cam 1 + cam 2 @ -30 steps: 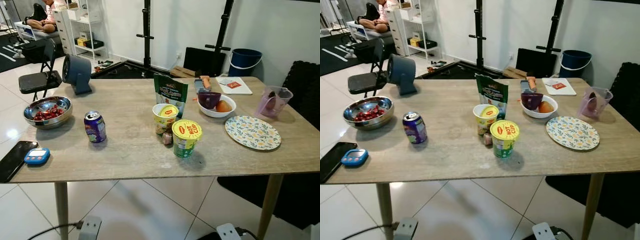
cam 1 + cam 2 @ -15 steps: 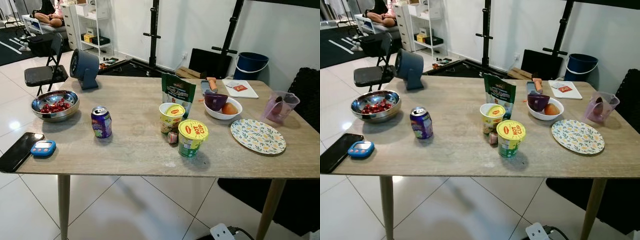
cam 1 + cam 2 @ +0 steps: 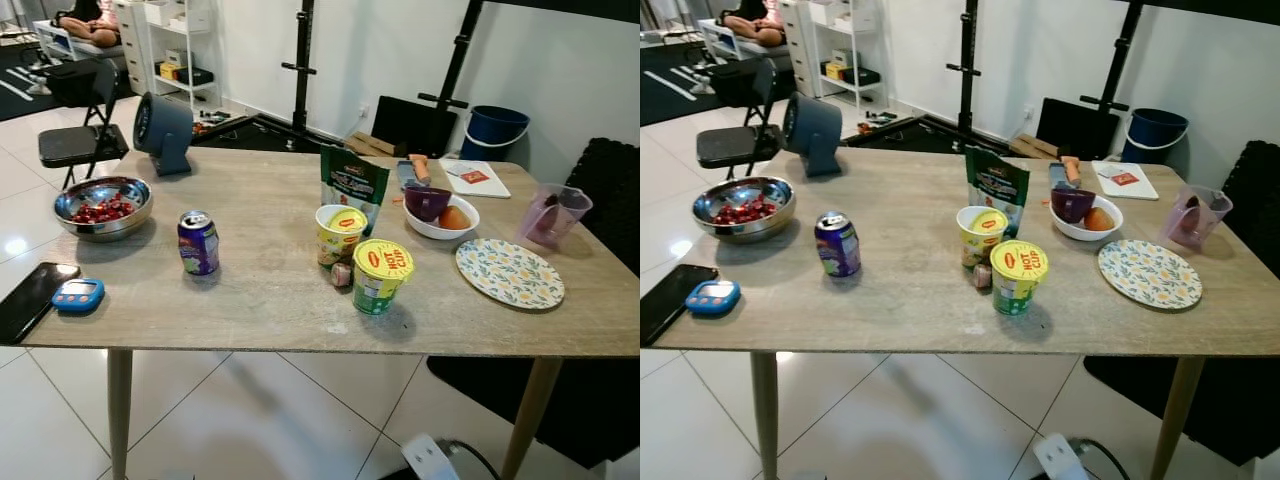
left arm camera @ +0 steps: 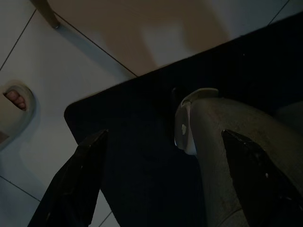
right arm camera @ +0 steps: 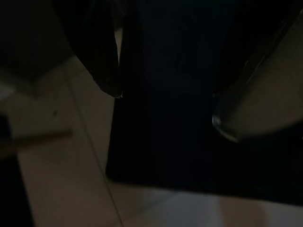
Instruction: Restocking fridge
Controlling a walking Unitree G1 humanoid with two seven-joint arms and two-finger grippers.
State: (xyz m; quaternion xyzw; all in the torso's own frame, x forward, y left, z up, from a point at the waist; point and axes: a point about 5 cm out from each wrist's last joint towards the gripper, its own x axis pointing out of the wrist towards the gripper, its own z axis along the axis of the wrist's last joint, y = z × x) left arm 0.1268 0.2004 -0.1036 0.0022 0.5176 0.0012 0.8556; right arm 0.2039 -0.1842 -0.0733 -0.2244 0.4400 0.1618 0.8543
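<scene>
Yellow-lidded cup (image 3: 379, 274) reads "HOT CUP"; left hand idle, right hand moving

Both eye views look down from standing height across one long wooden table (image 3: 270, 290); wrist views face the dim tiled floor (image 4: 94, 71).

Surface (image 3: 270, 300), left edge to right:
- phone (image 3: 25, 300) and timer (image 3: 78, 294) side by side at the near left corner
- bowl of cherries (image 3: 102, 207) behind them
- fan (image 3: 160, 133) at the far left edge
- can (image 3: 198, 242) toward the middle
- two noodle cups, one (image 3: 379, 276) nearer, one (image 3: 341, 233) behind it
- pouch (image 3: 353, 185) upright behind the cups
- bowl with fruit (image 3: 436, 212) right of the pouch
- plate (image 3: 508, 272) nearer on the right
- jug (image 3: 553, 214) at the right edge
</scene>
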